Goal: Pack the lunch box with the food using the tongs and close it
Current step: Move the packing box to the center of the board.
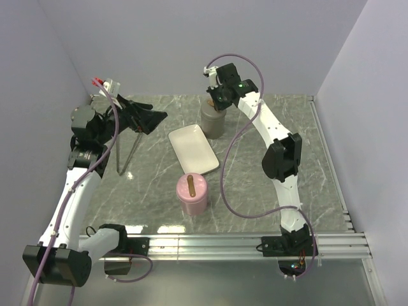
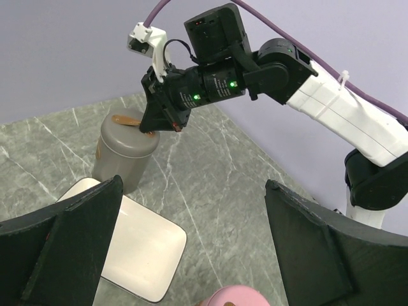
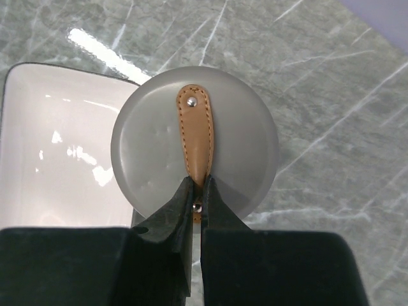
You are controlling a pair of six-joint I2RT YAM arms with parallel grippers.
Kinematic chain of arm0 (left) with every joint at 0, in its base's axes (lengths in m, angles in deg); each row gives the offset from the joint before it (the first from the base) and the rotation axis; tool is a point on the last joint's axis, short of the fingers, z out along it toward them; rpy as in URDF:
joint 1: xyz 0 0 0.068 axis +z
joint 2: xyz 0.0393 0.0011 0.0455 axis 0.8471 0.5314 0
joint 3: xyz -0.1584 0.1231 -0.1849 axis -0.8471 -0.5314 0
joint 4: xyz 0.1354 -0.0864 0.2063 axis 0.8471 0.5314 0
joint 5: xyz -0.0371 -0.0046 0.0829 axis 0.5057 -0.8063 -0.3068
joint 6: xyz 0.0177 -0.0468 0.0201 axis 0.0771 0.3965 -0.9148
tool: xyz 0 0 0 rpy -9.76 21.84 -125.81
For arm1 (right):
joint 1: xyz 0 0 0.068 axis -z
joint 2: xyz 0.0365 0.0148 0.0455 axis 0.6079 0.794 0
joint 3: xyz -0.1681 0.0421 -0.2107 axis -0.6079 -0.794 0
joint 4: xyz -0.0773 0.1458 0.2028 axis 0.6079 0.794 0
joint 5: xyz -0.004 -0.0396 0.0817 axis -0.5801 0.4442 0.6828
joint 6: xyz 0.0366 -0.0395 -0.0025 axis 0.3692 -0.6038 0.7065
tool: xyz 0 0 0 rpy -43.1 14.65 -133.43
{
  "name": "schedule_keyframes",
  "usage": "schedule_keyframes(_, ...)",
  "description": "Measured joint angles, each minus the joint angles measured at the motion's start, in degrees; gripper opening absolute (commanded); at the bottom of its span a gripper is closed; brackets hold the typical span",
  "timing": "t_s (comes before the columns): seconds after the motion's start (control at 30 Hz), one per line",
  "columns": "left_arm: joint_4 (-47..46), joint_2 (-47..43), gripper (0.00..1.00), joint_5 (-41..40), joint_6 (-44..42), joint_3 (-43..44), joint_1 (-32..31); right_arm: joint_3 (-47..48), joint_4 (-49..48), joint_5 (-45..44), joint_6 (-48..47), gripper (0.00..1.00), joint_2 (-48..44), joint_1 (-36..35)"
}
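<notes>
Strap (image 3: 196,137), stitched brown, pinched in right pincer (image 3: 198,186) | lid (image 3: 242,146) round, matte grey | left pincer (image 2: 191,242) gaping, empty

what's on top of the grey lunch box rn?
Its round grey lid, brown strap pinched by the right end effector. The lid covers the opening, so the contents cannot be seen.

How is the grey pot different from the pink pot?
The grey pot stands beyond the white tray; the pink pot stands on its near side. The right gripper pinches the grey pot's strap; nothing touches the pink pot. Both are round, with a brown strap on the lid.
</notes>
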Motion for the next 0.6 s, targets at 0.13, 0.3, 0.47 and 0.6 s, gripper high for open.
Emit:
schedule_keyframes(0.13, 0.22, -0.39, 1.00, 0.00, -0.22, -0.39, 0.00, 0.42, -0.24, 2.95, 1.49, 0.00, 0.63, 1.46)
schedule_keyframes(0.3, 0.20, -0.83, 0.99, 0.00, -0.33, -1.03, 0.00, 0.52, -0.31, 5.64, 2.60, 0.00, 0.83, 2.54)
schedule_keyframes(0.47, 0.17, -0.83, 0.99, 0.02, -0.33, -1.14, 0.00, 0.50, -0.26, 5.68, 2.36, 0.00, 0.83, 2.60)
schedule_keyframes(0.6, 0.11, -0.81, 0.99, 0.02, -0.15, -1.33, 0.00, 0.52, -0.07, 5.55, 1.55, 0.00, 0.79, 2.56)
